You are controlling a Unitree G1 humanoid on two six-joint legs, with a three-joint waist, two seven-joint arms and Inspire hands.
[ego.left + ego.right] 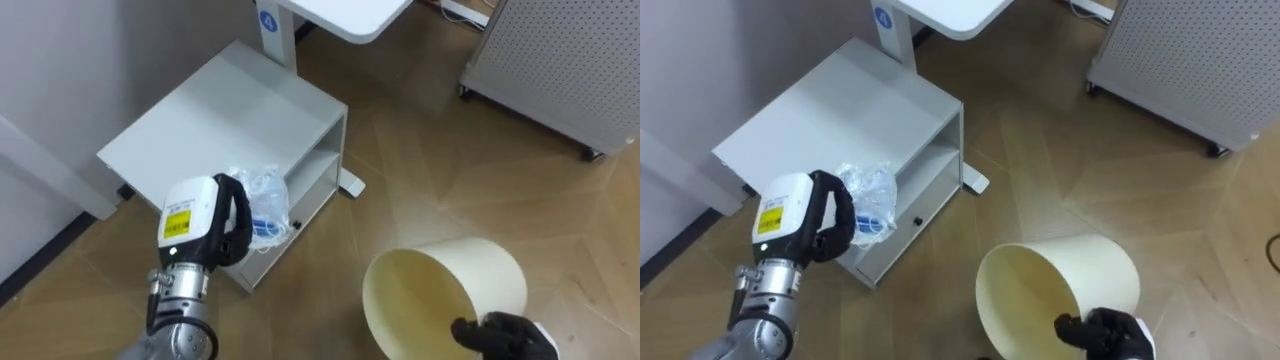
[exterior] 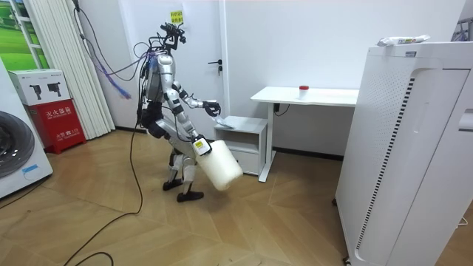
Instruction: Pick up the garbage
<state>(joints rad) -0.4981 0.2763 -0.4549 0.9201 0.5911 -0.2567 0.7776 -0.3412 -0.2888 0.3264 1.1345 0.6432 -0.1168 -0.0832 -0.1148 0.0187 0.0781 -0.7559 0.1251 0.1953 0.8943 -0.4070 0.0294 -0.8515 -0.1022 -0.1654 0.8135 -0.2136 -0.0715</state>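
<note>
- our left hand point(image 1: 205, 220) has its dark fingers curled round the crumpled clear plastic point(image 1: 262, 205), a scrunched piece with a blue patch on it.
- the plastic sits in that grip over the front edge of the low white cabinet point(image 1: 240, 115); we cannot tell whether it touches the top.
- our right hand point(image 1: 500, 335) shows at the lower right, its fingers closed over the rim of the cream bin point(image 1: 480, 270).
- the bin is tilted, its open mouth turned up towards our head and nothing visible inside it; it hangs above the wood floor point(image 1: 420, 180), well apart from the plastic.
- in the room view we stand on the floor facing the cabinet, knees slightly bent, with the bin down by our legs.
- the white desk point(image 1: 345, 15) stands just behind the cabinet.
- a perforated grey panel point(image 1: 560, 60) stands on the floor at the upper right.
</note>
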